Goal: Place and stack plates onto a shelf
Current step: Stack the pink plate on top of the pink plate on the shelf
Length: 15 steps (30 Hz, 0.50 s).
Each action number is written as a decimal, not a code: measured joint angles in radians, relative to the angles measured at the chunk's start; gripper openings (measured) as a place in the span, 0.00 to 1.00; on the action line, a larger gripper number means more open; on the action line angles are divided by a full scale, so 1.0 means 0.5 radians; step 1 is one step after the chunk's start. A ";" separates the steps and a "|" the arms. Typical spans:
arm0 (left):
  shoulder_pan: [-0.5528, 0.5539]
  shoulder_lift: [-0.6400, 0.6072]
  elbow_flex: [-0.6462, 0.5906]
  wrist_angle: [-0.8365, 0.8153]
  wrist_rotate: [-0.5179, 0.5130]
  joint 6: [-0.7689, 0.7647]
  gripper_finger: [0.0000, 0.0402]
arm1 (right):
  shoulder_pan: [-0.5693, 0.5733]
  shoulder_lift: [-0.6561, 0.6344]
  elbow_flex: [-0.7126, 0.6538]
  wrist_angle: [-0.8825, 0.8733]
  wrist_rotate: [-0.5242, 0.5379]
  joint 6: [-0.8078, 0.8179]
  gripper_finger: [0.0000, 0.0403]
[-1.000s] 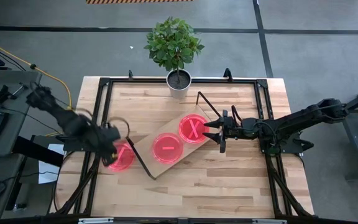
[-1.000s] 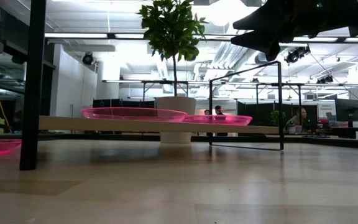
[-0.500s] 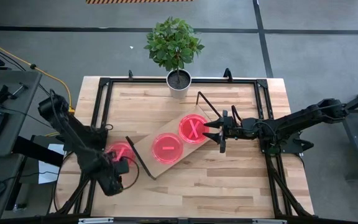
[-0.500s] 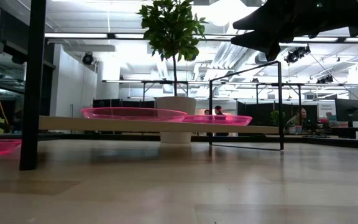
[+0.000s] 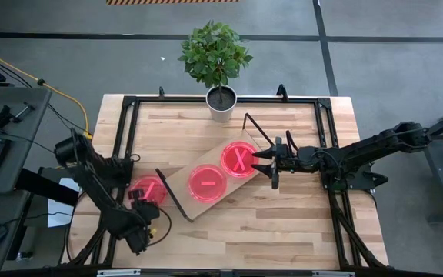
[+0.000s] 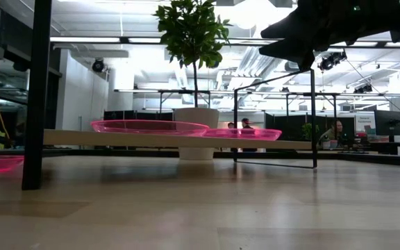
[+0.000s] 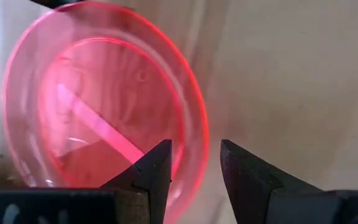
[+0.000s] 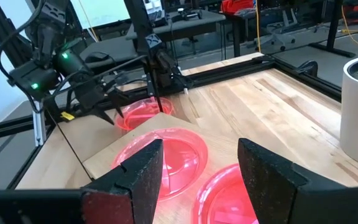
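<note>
**Two plates on the shelf, a third on the tabletop**

Two pink-red plates, one (image 5: 206,184) marked with a bar and one (image 5: 239,159) marked with an X, lie side by side on the angled shelf (image 5: 181,191). A third plate (image 5: 146,189), striped diagonally, lies on the butcher-block tabletop (image 5: 283,223) just off the shelf's left end.

Since the earlier frames the left arm has swung toward the table's front-left corner. Its left gripper (image 7: 195,167) hangs over the third plate's rim, fingers slightly parted, holding nothing.

The right gripper (image 5: 272,163) remains beside the X plate, fingers apart and empty.

No readable brand or label.
</note>
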 joint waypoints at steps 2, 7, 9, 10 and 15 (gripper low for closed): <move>0.001 0.043 0.000 -0.037 -0.024 -0.004 0.32 | 0.000 0.000 0.000 -0.003 0.001 0.000 0.48; 0.002 0.138 0.000 -0.047 -0.003 -0.002 0.32 | 0.000 0.000 0.000 -0.004 0.000 0.002 0.48; 0.002 0.162 0.008 -0.052 0.026 -0.003 0.32 | 0.000 0.000 0.000 -0.004 -0.001 0.002 0.48; 0.003 0.170 0.008 -0.056 0.030 -0.005 0.32 | 0.000 0.000 0.000 -0.004 -0.001 0.002 0.48; 0.010 0.184 -0.012 -0.069 0.013 -0.078 0.30 | 0.000 0.000 0.000 0.001 -0.002 0.007 0.48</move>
